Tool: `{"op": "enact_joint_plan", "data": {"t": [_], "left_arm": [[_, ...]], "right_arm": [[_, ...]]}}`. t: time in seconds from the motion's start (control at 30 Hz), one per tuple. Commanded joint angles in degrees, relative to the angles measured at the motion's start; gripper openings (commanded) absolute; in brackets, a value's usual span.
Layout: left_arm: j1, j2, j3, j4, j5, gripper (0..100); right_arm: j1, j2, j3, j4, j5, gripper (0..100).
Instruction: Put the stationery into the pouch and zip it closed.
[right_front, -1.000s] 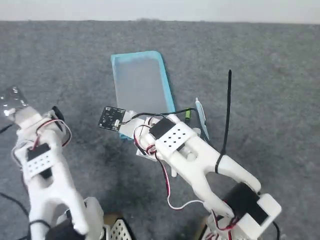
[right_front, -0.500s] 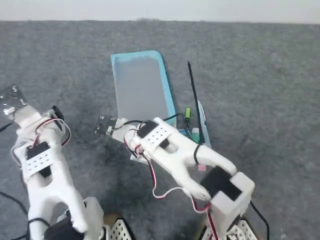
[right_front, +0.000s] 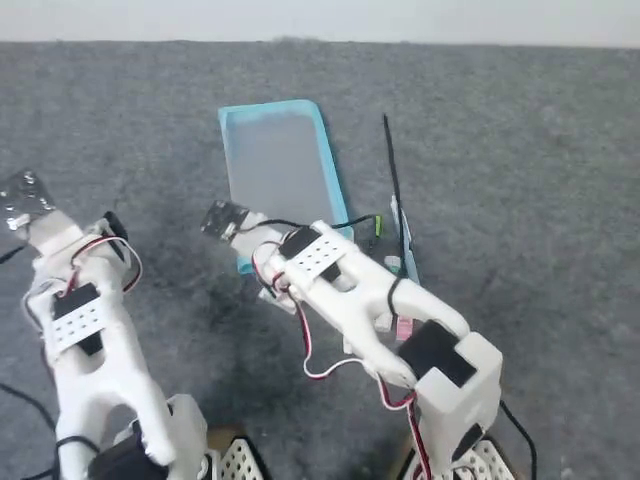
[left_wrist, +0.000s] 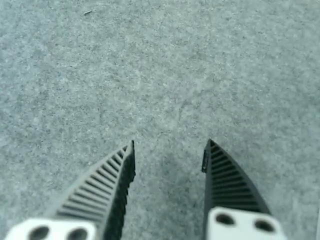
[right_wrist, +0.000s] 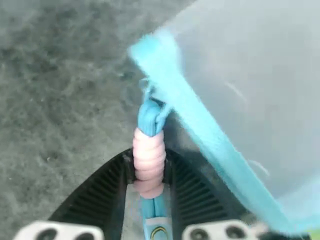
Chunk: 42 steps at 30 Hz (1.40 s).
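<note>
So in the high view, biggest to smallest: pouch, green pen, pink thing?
1. Pouch, by far.
2. Green pen and pink thing: small bits showing beside the arm, too alike to rank.

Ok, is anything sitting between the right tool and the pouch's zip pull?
Nothing visible. The right tool is shut directly on the pink ribbed zip pull, at the corner of the translucent blue-edged pouch.

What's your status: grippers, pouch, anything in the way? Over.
Left gripper open over bare carpet. Right gripper shut on pull of pouch. Stationery beside pouch, not yet in, partly under right arm.
</note>
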Motion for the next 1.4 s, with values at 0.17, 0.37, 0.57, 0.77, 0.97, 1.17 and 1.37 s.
{"op": "enact_joint_plan", "data": {"t": [0.17, 0.37, 0.57, 0.77, 0.97, 1.17, 1.37], "left_arm": [[7.7, -1.8, -6.6, 9.0, -6.0, 21], [16.4, -12.0, -8.3, 23.7, -10.2, 25], [26.7, -29.4, -1.1, 28.7, -14.9, 26], [37.9, -43.4, 2.2, 34.9, -15.7, 29], [43.7, -47.4, 3.5, 35.6, -15.6, 32], [43.6, -47.3, 6.1, 30.1, -13.9, 32], [39.1, -47.3, 7.4, 26.2, -13.6, 32]], "right_arm": [[4.4, -26.9, 6.2, 5.1, -3.7, 0.6], [8.3, -44.7, 17.0, 2.9, -4.0, 0.6], [9.5, -56.7, 27.7, -2.2, -4.0, 0.6], [9.3, -58.7, 29.2, -2.7, -4.0, 0.6], [9.3, -58.9, 29.5, -2.7, -6.2, 0.6], [7.2, -59.4, 29.6, -1.5, -6.3, 0.6], [4.5, -59.4, 30.2, -0.5, -6.3, 0.6]]}}
